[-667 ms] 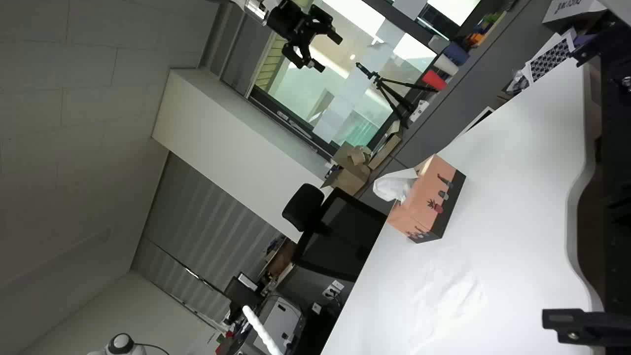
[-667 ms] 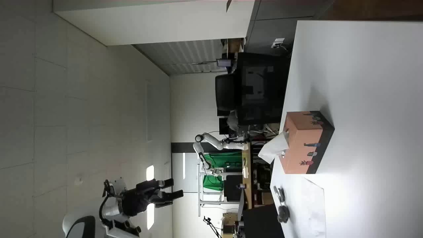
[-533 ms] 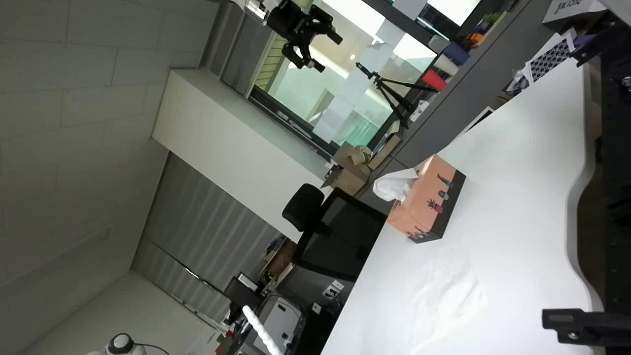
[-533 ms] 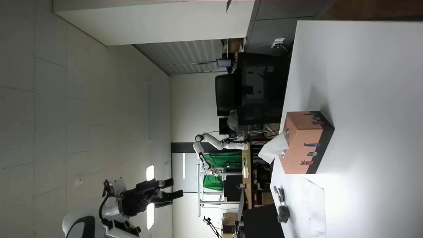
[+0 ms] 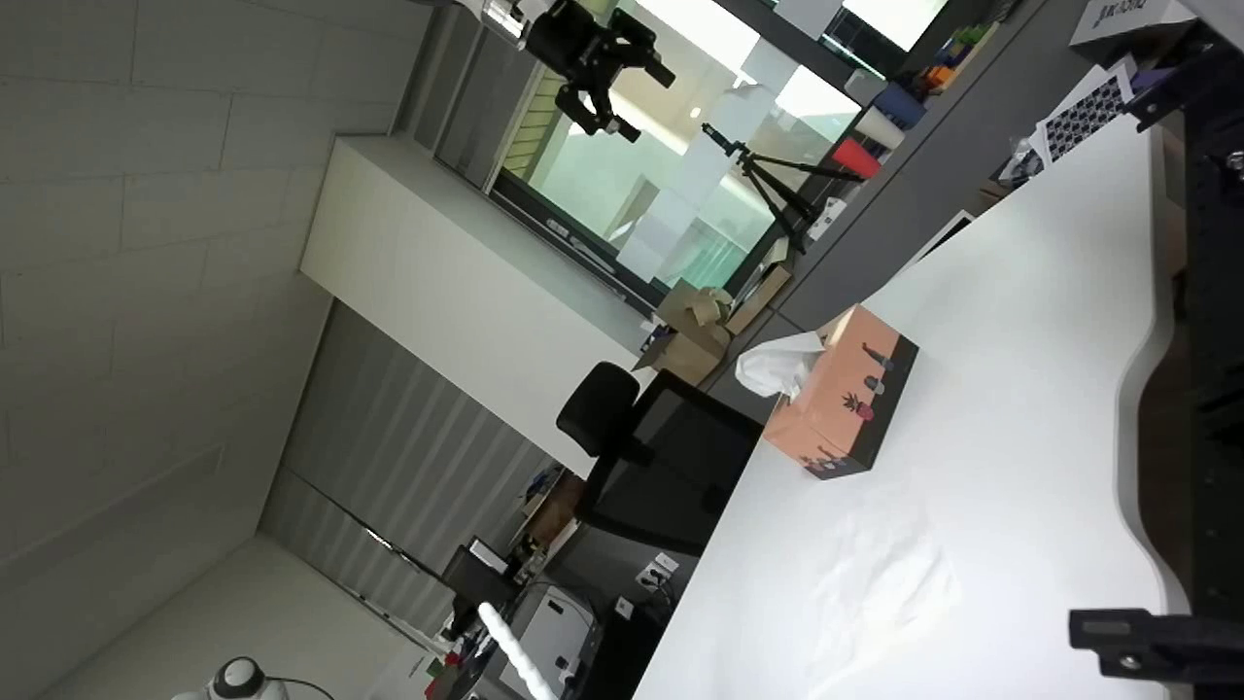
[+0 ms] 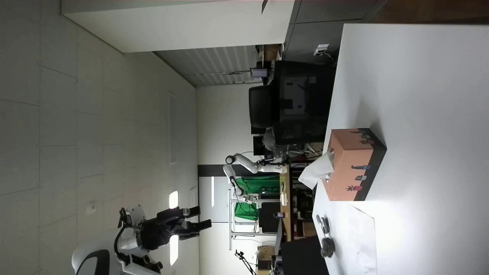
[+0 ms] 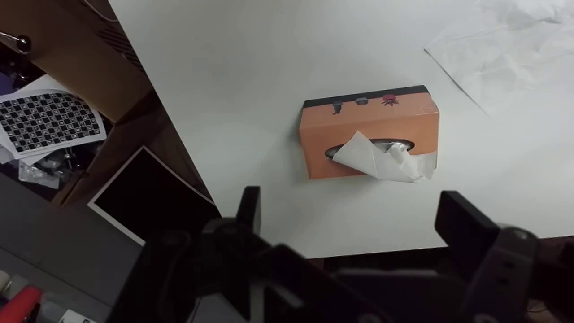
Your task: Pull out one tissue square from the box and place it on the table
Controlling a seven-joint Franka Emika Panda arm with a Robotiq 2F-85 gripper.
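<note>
The box [image 5: 844,394] is orange-pink with a dark base band and stands on the white table [image 5: 1030,369]. It also shows in an exterior view [image 6: 349,172] and in the wrist view [image 7: 367,120]. A crumpled white tissue square [image 5: 777,365] sticks out of its slot; in the wrist view the tissue [image 7: 381,163] droops over the box's edge. In an exterior view it appears as a pointed flap [image 6: 316,170]. My gripper [image 5: 645,101] is open and empty, high above the table and apart from the box; its fingers [image 7: 350,199] are wide apart in the wrist view.
A thin, wrinkled white sheet [image 7: 515,63] lies flat on the table beside the box, also in an exterior view [image 6: 357,236]. Small dark objects [image 6: 327,246] sit at the table edge. A black bracket [image 5: 1147,642] is at another edge. A black chair [image 5: 671,467] stands beyond the table.
</note>
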